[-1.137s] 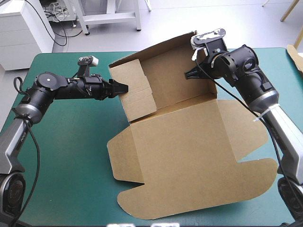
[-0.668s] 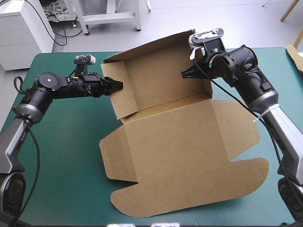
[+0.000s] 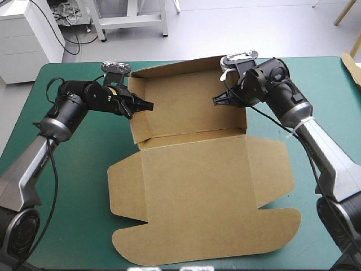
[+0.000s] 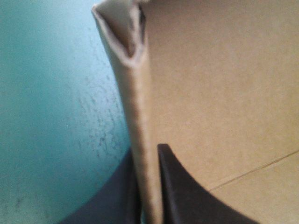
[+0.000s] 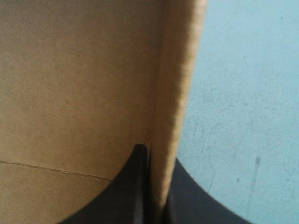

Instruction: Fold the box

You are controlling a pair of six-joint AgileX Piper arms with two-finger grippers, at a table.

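Table (image 3: 73, 186), teal-green: the box (image 3: 186, 107) hangs half-formed between the two arms, its long axis running from one gripper to the other, its lid (image 3: 214, 214) flat on the robot's side of both. The left gripper (image 3: 148, 105) pinches the left wall (image 4: 140, 140); the right gripper (image 3: 217, 100) pinches the right wall (image 5: 170, 93), each arm equally near its own end.

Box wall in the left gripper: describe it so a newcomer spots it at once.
Over the teal-green table hangs the brown box, its far half raised into a tray. The wall is the tray's upright left side, pinched by the left gripper; the right gripper holds the opposite one.
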